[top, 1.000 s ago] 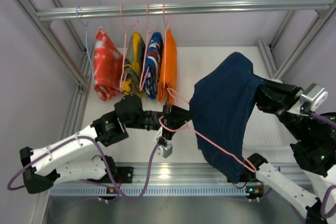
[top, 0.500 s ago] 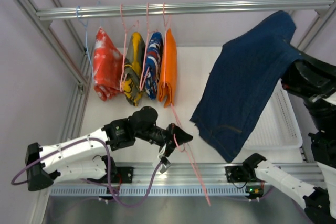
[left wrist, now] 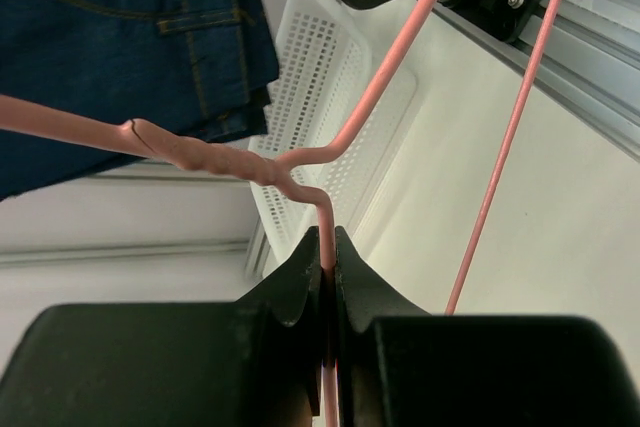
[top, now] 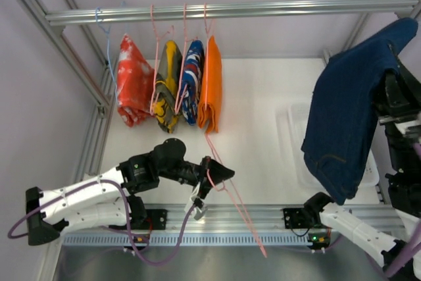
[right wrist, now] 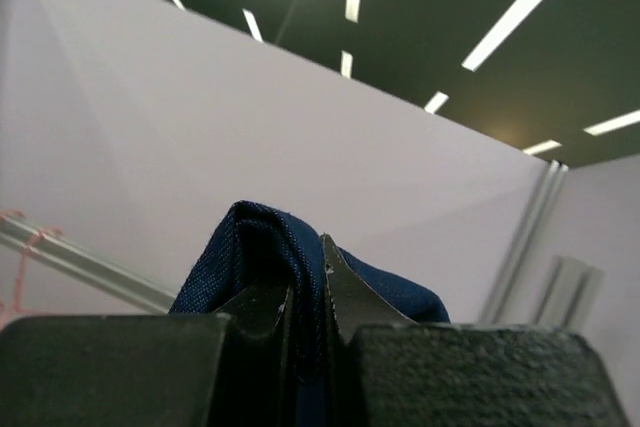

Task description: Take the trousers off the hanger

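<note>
Right pincer point(right wrist: 305, 282) is clamped on a fold of the dark navy trousers point(top: 348, 116), which I see hanging over a white basket point(top: 294, 146). Left pincer point(left wrist: 328, 247) pinches the bare pink hanger point(left wrist: 210, 159) above the counter point(top: 256, 110).

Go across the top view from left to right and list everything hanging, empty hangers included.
Pale blue wire hanger → red and white tie-dyed garment → yellow and olive patterned garment → blue, red and white patterned garment → plain orange garment → dark navy denim jeans.
</note>
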Controlling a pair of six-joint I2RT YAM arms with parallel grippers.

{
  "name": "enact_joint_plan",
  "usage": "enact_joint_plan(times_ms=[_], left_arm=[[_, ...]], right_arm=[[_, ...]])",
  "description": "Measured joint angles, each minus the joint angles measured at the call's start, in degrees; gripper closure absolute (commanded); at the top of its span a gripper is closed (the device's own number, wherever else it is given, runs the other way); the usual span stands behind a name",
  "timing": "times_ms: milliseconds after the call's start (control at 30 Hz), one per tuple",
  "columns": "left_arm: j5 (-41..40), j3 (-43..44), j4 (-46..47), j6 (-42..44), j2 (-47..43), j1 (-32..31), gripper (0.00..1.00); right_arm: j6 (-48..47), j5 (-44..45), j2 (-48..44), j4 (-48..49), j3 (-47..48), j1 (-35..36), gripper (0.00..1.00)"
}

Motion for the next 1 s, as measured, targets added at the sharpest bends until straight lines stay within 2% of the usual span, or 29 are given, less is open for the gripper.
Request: enact_joint_plan(times_ms=[267, 533, 733, 1000], left_arm=[[-0.94, 1.68, 0.35, -3.39, -0.28, 0.00, 1.00], [-0.98, 2.89, 1.68, -4.44, -0.22, 0.00, 1.00], [-2.10, 3.21, 2.82, -4.92, -0.22, 0.00, 1.00], [-3.37, 3.23, 3.34, -5.95, -0.22, 0.00, 1.00]], right_arm=[[-14.10, 11.78, -6.51, -1.01, -12.66, 0.00, 1.00], [-26.14, 14.14, -6.60, 0.52, -18.86, 0.07, 1.00], [-32.76, 18.60, -0.55, 1.53, -16.37, 0.07, 1.00], [-41.00, 25.94, 4.24, -0.15, -5.01, 0.11, 1.00]])
